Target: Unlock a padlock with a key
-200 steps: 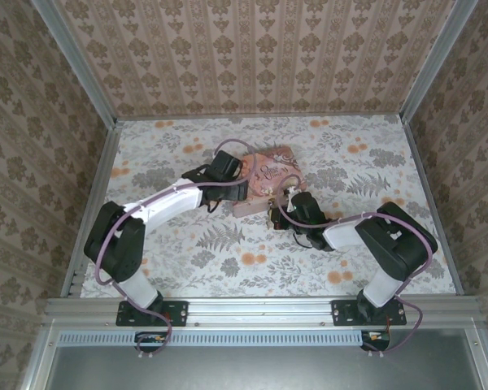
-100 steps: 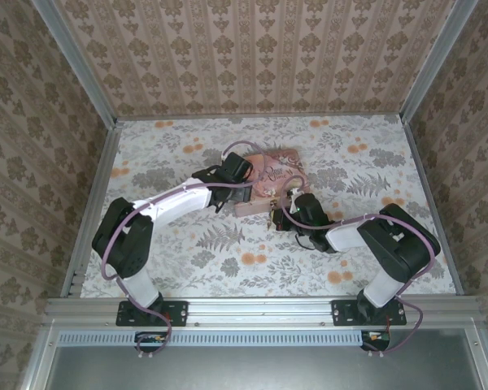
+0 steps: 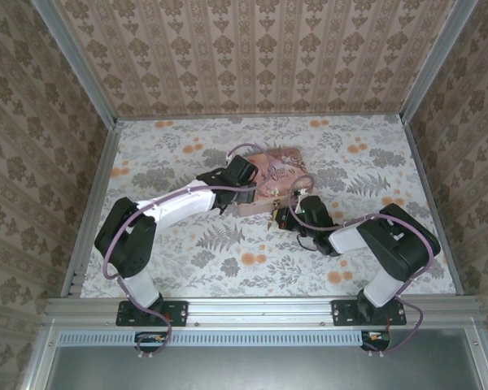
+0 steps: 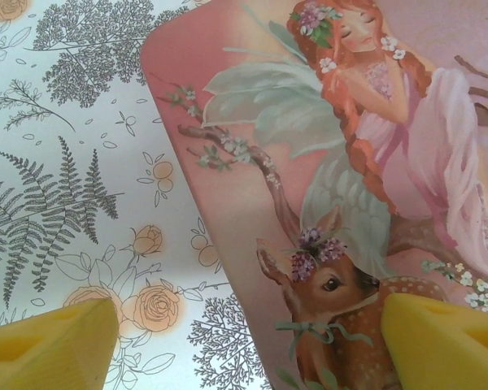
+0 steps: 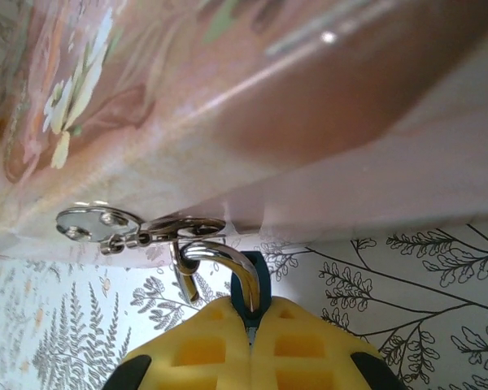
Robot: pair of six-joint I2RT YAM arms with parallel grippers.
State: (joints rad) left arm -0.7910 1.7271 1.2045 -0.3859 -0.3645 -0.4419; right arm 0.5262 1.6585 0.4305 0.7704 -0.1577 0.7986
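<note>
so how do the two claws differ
The left claw is wide open over the pink tin, gripping nothing; the right claw is shut on the padlock. The left faces down onto the tin's lid; the right sits beside its side wall. Both have yellow fingers.

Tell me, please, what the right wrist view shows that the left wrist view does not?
Right wrist view: the right gripper, shut on the padlock. The lock's silver shackle curves up beside the side wall of the pink tin, and the tin's metal latch sits at the foot of that wall.
Left wrist view: the left gripper, its yellow pads wide apart, over the tin's lid with its picture of a fairy and a deer.
Both: the pink tin and the floral table cover.
</note>
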